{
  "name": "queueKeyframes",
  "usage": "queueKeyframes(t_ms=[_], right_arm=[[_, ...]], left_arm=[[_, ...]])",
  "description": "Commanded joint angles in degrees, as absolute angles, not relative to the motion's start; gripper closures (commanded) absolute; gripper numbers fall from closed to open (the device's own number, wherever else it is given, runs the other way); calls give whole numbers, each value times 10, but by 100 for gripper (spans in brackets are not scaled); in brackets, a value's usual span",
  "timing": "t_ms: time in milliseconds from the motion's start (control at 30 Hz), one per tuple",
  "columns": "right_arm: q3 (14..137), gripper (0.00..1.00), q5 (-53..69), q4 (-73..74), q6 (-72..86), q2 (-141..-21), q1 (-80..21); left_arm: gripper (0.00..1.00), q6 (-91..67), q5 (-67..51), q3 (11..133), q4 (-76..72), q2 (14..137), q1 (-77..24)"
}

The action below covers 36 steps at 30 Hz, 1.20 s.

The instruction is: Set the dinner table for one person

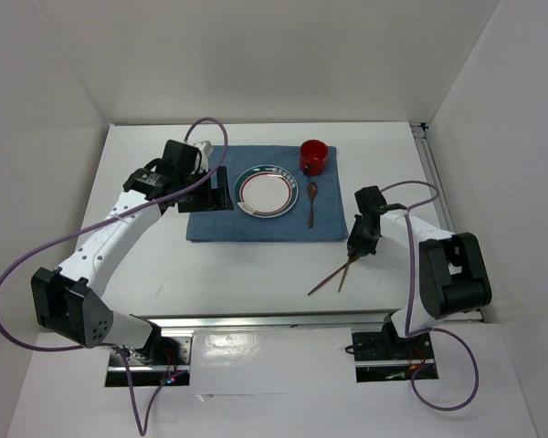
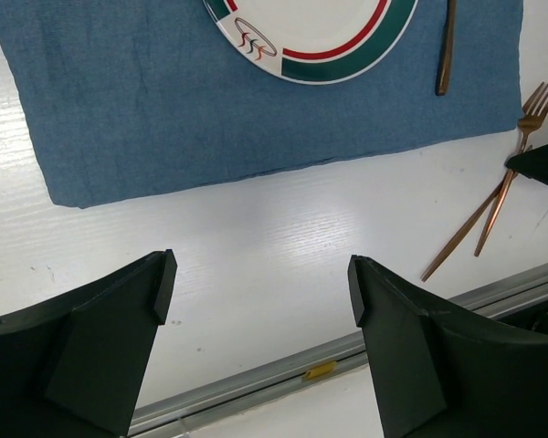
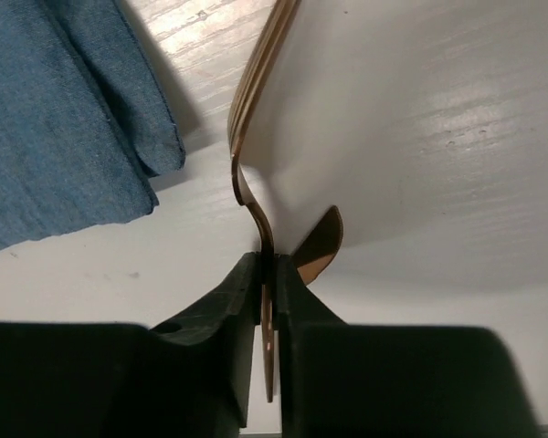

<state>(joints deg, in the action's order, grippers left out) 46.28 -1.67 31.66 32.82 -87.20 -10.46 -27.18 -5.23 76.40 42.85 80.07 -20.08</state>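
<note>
R end effector (image 3: 268, 266) grips copper utensil (image 3: 242, 178); L end effector (image 2: 260, 278) open.

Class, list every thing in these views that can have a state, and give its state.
left tool, open and empty.
right tool, shut on a copper utensil, held edge-on.
other copper utensil, lying on the dinner table.
placemat, spread flat.
plate, empty, flat on the placemat.
cup, upright on the placemat.
spoon, lying flat on the placemat, right of the plate.
</note>
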Motion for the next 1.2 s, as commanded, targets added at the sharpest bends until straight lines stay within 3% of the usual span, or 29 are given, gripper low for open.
queueKeyframes(t_ms=[0, 100, 333, 600, 733, 900, 1067, 1167], right_arm=[[460, 89, -21, 299, 324, -875, -102], [468, 100, -26, 318, 330, -856, -102], [546, 100, -63, 416, 330, -797, -146], [682, 100, -17, 413, 359, -838, -273], [793, 100, 7, 360, 365, -965, -330], [1036, 100, 14, 355, 326, -1138, -381], [1257, 100, 28, 360, 326, -1315, -397], [1319, 100, 47, 355, 339, -1384, -403]], left_arm=[[6, -271, -62, 779, 422, 802, -203], [6, -271, -67, 784, 422, 807, -203], [6, -271, -61, 812, 433, 807, -203], [6, -308, 29, 890, 512, 818, -203], [3, -354, 83, 920, 555, 818, -203], [0, -413, 142, 923, 575, 774, -203], [0, -482, 185, 858, 569, 703, -198], [0, -501, 191, 821, 529, 638, -198]])
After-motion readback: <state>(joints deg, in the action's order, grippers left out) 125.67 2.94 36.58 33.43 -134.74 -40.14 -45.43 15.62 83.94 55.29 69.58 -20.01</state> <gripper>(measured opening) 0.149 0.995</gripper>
